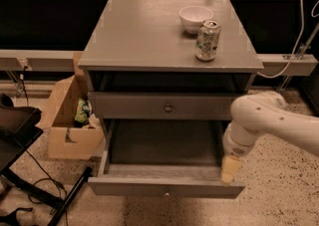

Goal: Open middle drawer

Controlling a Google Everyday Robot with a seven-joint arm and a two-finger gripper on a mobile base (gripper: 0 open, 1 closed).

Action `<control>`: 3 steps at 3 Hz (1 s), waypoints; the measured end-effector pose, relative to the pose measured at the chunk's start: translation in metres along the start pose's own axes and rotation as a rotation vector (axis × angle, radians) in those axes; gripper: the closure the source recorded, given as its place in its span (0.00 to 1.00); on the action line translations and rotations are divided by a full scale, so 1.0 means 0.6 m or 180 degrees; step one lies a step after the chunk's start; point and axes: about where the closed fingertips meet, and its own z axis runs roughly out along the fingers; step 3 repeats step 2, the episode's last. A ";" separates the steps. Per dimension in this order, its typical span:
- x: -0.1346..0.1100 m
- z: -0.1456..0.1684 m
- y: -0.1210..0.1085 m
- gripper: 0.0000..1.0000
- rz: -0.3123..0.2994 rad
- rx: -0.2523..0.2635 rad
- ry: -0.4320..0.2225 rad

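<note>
- Camera view looks down on a grey cabinet [144, 31] standing on a speckled floor [279, 205].
- The middle drawer [164, 143] is pulled well out from the cabinet body. Its dark inside is exposed, and its flat front faces the camera at the bottom of the picture.
- A small round knob [167, 190] sits at the centre of that front.
- Above it, the upper drawer front [124, 106] is flush with the cabinet, and its own metal knob [168, 107] is at centre.
- The gripper [228, 169] hangs tip-down over the right front corner of the middle drawer, just inside the front panel and beside the right wall. Whether it touches the drawer cannot be told, but it is parted.
- The white arm [271, 120] reaches in from the right edge and bends down to the gripper.
- On the cabinet top, a white bowl [195, 18] sits toward the back right, and a drinks can [207, 40] stands upright just in front of it.
- Left of the cabinet, an open cardboard box [67, 135] holds green packaging [82, 112].
- A black frame [22, 135] and cables [47, 190] lie at the far left.
</note>
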 end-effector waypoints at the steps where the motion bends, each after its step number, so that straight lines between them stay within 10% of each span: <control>1: 0.089 -0.101 0.030 0.00 0.0035 0.0363 -0.0077; 3: 0.115 -0.199 0.028 0.00 0.0012 0.0644 -0.0111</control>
